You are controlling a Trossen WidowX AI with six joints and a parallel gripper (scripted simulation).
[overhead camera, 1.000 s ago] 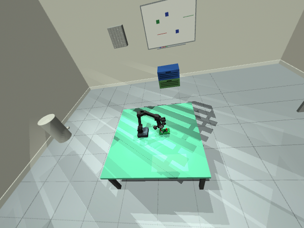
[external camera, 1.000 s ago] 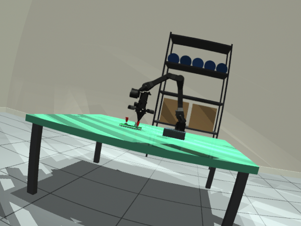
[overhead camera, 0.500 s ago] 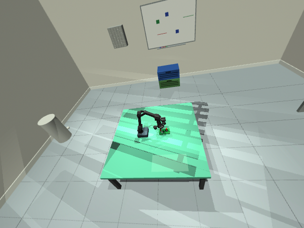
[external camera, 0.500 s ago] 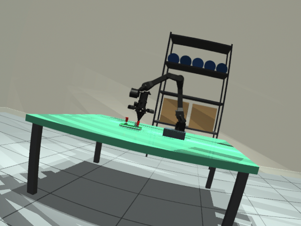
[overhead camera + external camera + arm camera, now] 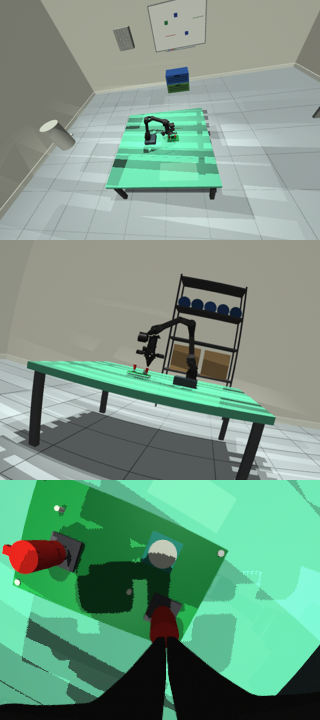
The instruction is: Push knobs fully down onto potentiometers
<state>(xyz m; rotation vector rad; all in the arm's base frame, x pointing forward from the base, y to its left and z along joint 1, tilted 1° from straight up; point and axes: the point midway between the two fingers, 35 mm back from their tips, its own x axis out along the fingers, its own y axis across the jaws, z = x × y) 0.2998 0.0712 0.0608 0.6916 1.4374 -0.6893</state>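
The green circuit board (image 5: 176,140) (image 5: 138,373) (image 5: 112,512) stands on the table. One red knob (image 5: 134,366) (image 5: 30,556) stands high over its dark potentiometer (image 5: 74,550), with thin shaft showing below it in the exterior view. The other red knob (image 5: 146,370) (image 5: 164,624) stands lower, close over its potentiometer (image 5: 159,602); whether it touches is hard to tell. My gripper (image 5: 148,365) (image 5: 166,644) is shut and empty, its tips just above this lower knob. The tips hide the knob's top in the wrist view.
A round pale-topped part (image 5: 163,552) stands on the board between the potentiometers, near one long edge. The arm's dark base (image 5: 150,139) (image 5: 184,382) is on the table beside the board. A shelf rack (image 5: 211,283) stands behind the table.
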